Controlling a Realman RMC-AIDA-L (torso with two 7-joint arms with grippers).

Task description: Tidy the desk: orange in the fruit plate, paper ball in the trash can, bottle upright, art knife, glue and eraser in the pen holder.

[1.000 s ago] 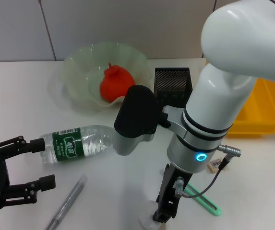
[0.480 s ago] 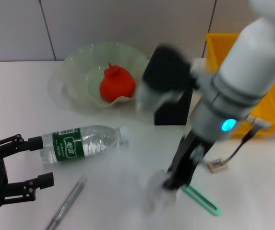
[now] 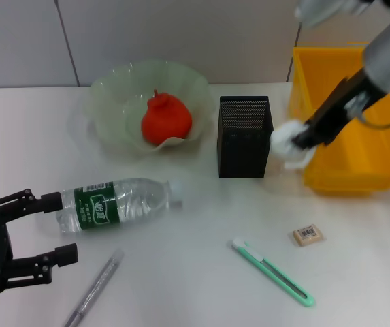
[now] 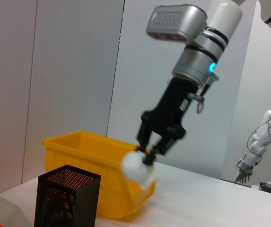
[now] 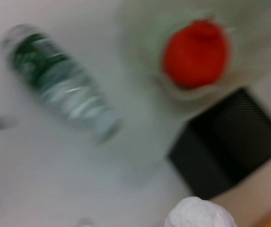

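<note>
Black and parked at the lower left of the head view, the left gripper rests with its jaws wide and nothing between them, its upper finger high above the bottle, which lies on its side on the white bench. Below the bottle lies a grey pen-like stick, perhaps the glue. In the upper middle, the orange already sits in the pale green fruit plate. Just right of it stands the black mesh pen holder, and lower down lie the green art knife and the small eraser, both yet to be tidied. At the right, the right gripper has its jaws closed on the white paper ball, held in the air between the pen holder and the near wall of the yellow bin, which seems to serve as the trash can; the left wrist view shows the ball hanging off the bin's corner.

To finish this step well, I judge the ball should be carried over the rim and well above the bin's open middle before the jaws part, so it cannot bounce off the wall onto the bench.

A second ago the right arm stood low at the bottom centre, hiding the knife and eraser; it has since swung up and right with the ball.
</note>
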